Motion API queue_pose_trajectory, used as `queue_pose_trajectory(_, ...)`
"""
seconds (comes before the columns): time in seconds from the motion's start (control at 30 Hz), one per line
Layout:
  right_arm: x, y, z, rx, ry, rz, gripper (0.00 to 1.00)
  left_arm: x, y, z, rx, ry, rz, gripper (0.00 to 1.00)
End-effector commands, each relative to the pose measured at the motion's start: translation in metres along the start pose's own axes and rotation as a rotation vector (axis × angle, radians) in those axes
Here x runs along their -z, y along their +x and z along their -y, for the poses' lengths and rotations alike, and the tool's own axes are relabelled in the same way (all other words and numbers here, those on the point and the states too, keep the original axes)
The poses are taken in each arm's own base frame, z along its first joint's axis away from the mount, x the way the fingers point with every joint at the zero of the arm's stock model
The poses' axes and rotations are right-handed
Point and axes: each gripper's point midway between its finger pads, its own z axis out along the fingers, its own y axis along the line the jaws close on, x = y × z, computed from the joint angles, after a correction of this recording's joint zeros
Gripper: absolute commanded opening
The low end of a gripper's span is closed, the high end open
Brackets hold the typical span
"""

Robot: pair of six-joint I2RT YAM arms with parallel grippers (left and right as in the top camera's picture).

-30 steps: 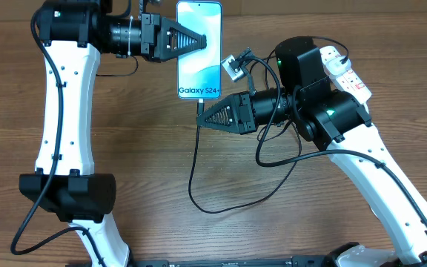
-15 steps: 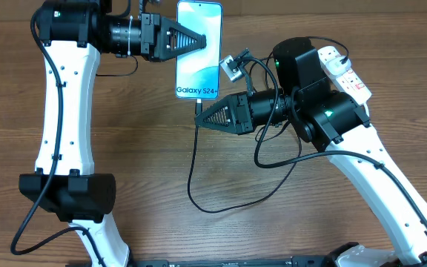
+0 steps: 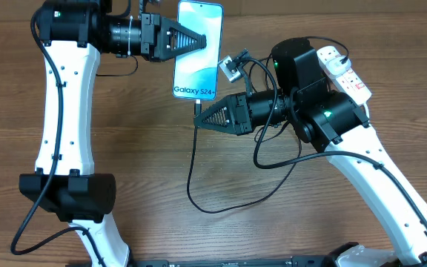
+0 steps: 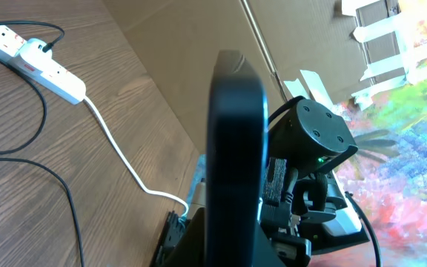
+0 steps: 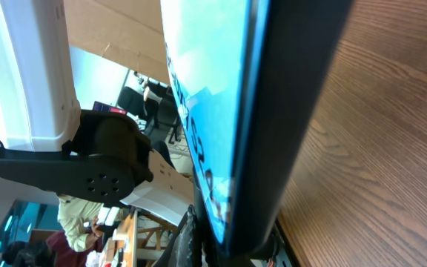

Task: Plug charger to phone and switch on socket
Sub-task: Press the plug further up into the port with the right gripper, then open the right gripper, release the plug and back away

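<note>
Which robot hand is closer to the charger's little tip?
Right. The right hand is pinching the charger tip just below the phone; the left hand is higher up, gripping the phone.

The phone (image 3: 197, 50) screen reads, seemingly, "Galaxy S24+" near its lower edge.

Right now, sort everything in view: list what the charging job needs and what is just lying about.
Belongs to the job:
phone, gripped by the left gripper
charger, its tip end at the right gripper
socket

Just there:
small grey module on a lead
cardboard backdrop
colourful picture
</note>
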Motion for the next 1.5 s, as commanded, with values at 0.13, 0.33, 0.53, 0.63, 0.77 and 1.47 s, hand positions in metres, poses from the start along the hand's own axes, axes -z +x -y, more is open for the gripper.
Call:
queue_pose_trajectory(0.13,-0.005,0.003,-0.008,0.028,-0.027,-0.018,0.04,-0.011,0.005,0.020,0.006,0.086,-0.026,0.04)
queue_pose_trajectory(0.33,0.007,-0.006,0.003,-0.012,0.003,0.021,0.04,-0.005,0.003,0.018,0.023,0.077,-0.014,0.04)
queue_pose_trajectory(0.53,0.005,-0.004,0.001,-0.020,-0.004,0.010,0.04,-0.006,0.002,0.018,0.011,0.077,-0.013,0.04)
queue_pose_trajectory(0.63,0.000,0.000,-0.003,-0.032,-0.012,-0.005,0.04,-0.006,0.001,0.018,0.014,0.078,-0.012,0.04)
queue_pose_trajectory(0.77,-0.003,0.002,-0.005,-0.031,-0.017,-0.014,0.04,-0.005,-0.001,0.017,-0.004,0.077,-0.009,0.04)
queue_pose_trajectory(1.47,0.004,-0.009,-0.001,-0.141,-0.011,0.026,0.04,0.010,-0.018,-0.009,0.199,-0.064,0.055,0.04)
